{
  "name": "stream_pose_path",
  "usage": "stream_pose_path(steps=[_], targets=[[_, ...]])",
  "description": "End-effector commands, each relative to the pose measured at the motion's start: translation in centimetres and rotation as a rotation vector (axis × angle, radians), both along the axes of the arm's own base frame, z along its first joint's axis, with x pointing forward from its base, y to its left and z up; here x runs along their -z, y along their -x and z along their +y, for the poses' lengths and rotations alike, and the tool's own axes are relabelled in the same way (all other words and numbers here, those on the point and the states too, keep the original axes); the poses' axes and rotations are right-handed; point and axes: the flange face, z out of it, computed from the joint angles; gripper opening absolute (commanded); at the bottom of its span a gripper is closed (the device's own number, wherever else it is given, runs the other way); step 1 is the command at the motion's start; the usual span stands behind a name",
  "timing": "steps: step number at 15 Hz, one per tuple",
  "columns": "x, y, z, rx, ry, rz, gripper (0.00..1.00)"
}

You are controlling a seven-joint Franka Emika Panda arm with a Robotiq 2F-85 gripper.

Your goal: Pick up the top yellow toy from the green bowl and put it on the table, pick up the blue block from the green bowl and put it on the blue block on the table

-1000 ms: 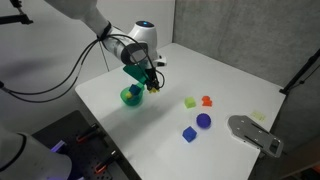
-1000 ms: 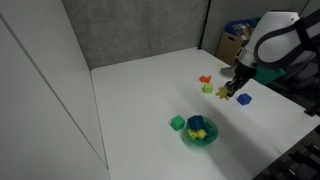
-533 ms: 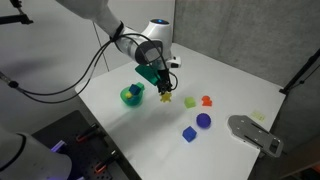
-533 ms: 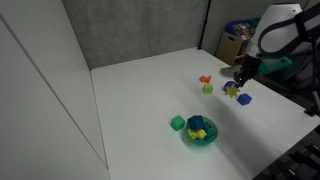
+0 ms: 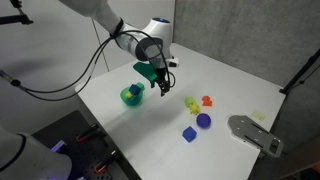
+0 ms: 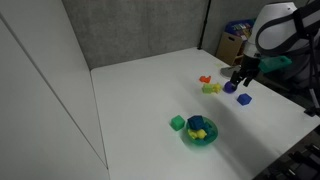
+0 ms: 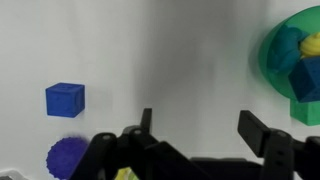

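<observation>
Gripper (image 7: 198,128) over table (image 7: 150,50), jaws apart — wide

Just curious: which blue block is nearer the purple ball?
The blue block on the table, beside the purple ball; the other blue block sits inside the green bowl.

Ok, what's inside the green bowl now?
The green bowl holds a blue block and a yellow toy. A teal toy also shows beside them.

Bright even light, soft shadows on the table (image 5: 232,84), grainy exterior views, wrist view blurred
</observation>
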Motion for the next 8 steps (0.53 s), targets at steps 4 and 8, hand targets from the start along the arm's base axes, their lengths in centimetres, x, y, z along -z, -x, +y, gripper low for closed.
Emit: stream_pose_path(steps=[4,8], targets=[[0.4,0.3,6.3,-0.129,-0.102,0.101,1.00],[1.7,0.6,9.9,-0.186,-0.120,0.134,1.00]])
